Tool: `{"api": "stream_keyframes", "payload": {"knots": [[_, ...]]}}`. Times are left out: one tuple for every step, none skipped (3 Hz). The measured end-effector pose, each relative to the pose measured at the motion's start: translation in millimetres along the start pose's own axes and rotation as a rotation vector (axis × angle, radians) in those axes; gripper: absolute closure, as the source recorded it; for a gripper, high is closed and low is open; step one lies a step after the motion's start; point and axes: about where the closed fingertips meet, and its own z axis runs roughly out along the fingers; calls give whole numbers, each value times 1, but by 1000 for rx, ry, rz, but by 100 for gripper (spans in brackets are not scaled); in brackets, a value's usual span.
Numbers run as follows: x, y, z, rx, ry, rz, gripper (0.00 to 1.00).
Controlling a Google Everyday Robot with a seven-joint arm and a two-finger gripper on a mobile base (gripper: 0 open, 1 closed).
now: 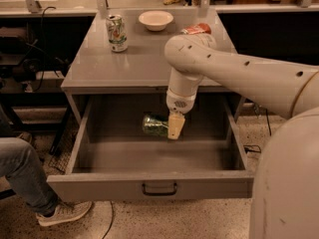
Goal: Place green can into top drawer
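Observation:
The green can (155, 125) is held on its side inside the open top drawer (149, 184), near the drawer's back and above its floor. My gripper (171, 127) reaches down from the cabinet's front edge and is shut on the can's right end, with one cream finger (175, 126) in front of it. The drawer is pulled fully out, its dark handle (159, 188) at the centre of the front panel. The drawer's floor holds nothing else that I can see.
On the grey cabinet top (139, 59) stand a white can with green and red markings (116, 33), a white bowl (156, 20) and a red-orange can (197, 29) lying behind my arm. A person's leg and shoe (35, 188) are at the lower left.

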Motion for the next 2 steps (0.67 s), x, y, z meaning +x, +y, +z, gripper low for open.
{"api": "stream_keyframes", "payload": {"knots": [[-11, -15, 25, 40, -47, 39, 77], [-7, -12, 27, 113, -74, 123, 54]]}}
